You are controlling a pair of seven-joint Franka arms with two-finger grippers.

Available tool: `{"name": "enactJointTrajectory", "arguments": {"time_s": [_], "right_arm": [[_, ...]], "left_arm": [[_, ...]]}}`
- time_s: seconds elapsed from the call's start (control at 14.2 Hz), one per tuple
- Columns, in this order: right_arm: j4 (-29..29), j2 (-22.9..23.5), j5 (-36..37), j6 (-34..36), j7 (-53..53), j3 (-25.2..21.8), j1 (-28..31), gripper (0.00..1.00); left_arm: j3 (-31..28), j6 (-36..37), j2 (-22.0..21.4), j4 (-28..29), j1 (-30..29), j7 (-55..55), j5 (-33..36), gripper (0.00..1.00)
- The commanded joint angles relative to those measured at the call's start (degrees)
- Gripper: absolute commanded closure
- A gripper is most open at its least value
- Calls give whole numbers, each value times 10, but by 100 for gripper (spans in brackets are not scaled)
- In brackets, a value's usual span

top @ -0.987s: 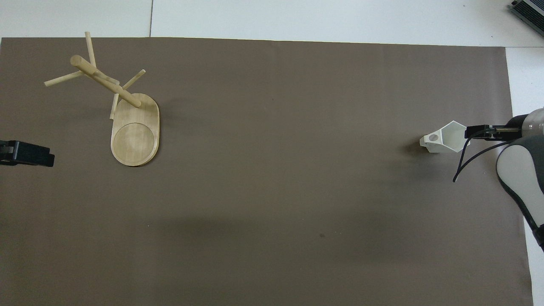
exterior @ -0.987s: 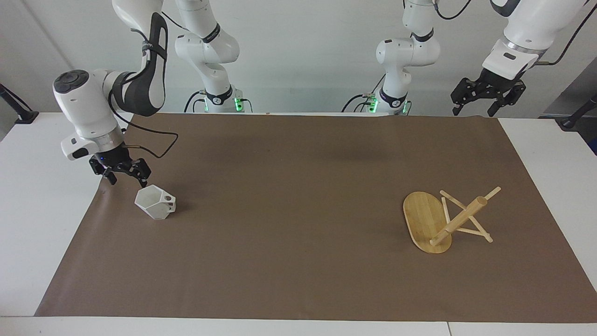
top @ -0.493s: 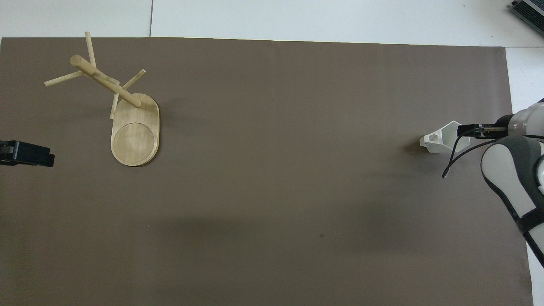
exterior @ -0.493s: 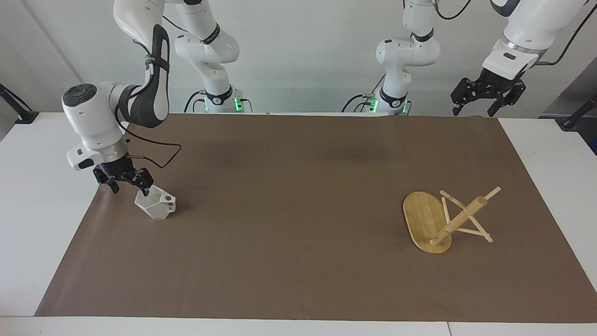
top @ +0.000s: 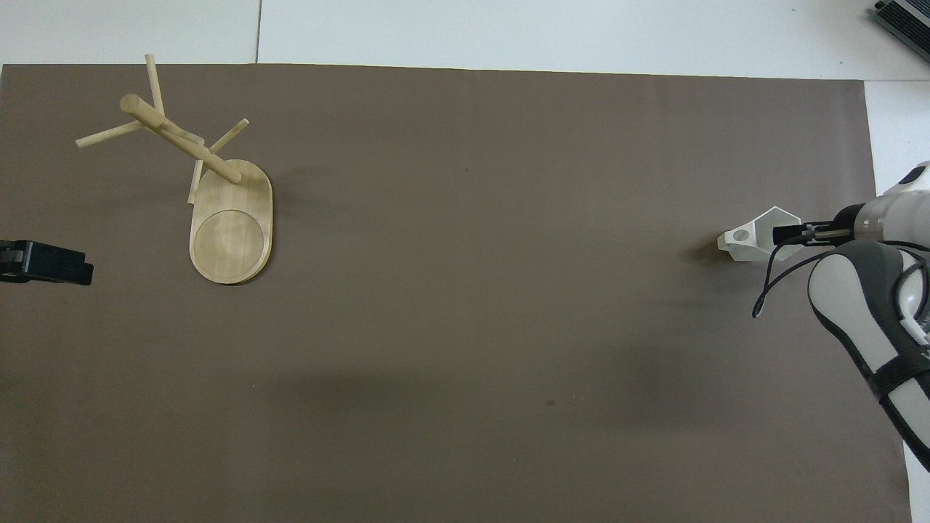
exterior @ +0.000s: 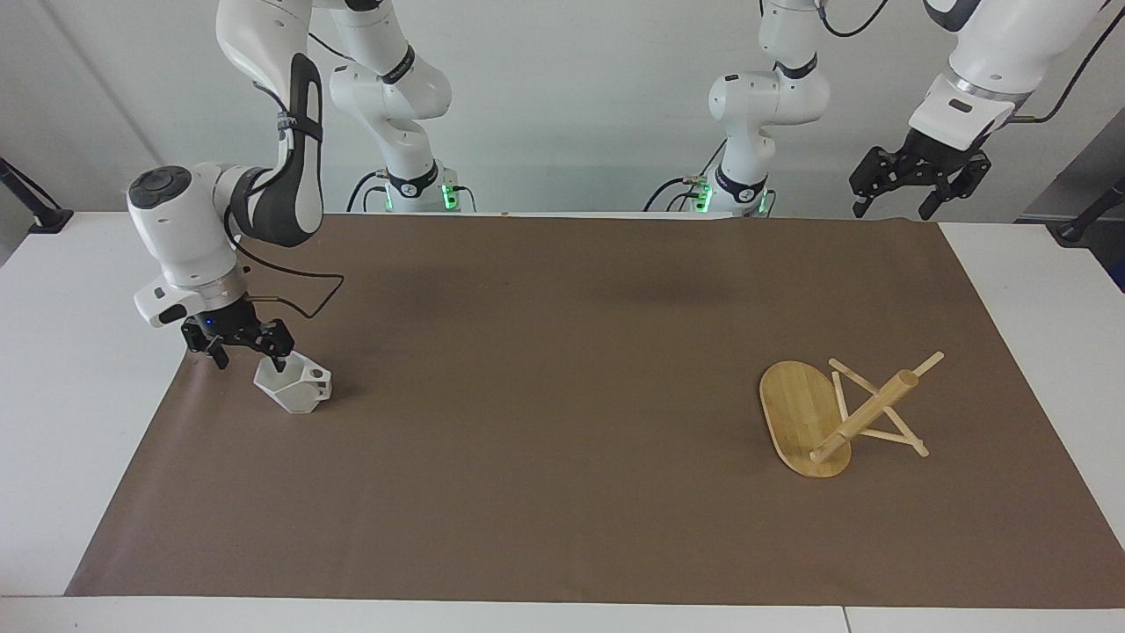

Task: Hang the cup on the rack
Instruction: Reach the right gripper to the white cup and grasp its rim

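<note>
Beside the mat's edge (exterior: 180, 387), cup (exterior: 294, 388) (right gripper (exterior: 247, 358) straddling its rim).

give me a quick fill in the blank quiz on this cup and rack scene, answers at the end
1. The rack stands upright on its ____ on the brown mat.
2. The open right gripper is down at the rim of the white ____.
3. The cup sits toward the ____ arm's end of the table.
4. The left gripper waits open and holds ____.

Missing words: base; cup; right; nothing
</note>
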State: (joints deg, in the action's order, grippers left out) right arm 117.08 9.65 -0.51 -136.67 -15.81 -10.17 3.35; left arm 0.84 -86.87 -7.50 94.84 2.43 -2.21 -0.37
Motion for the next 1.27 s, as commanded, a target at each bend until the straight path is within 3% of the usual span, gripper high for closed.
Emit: {"name": "enactJointTrajectory", "arguments": {"time_s": [0.0,1.06,1.2], "right_arm": [[11,-3,2,-17,-26,1,4,0],[20,-2,2,-24,-12,2,4,0],[18,-2,2,-24,-15,1,4,6]], "left_arm": [[4,6,-14,11,-7,-7,12,0],[4,6,-14,11,-7,-7,12,0],[4,6,-14,11,-7,-7,12,0]]}}
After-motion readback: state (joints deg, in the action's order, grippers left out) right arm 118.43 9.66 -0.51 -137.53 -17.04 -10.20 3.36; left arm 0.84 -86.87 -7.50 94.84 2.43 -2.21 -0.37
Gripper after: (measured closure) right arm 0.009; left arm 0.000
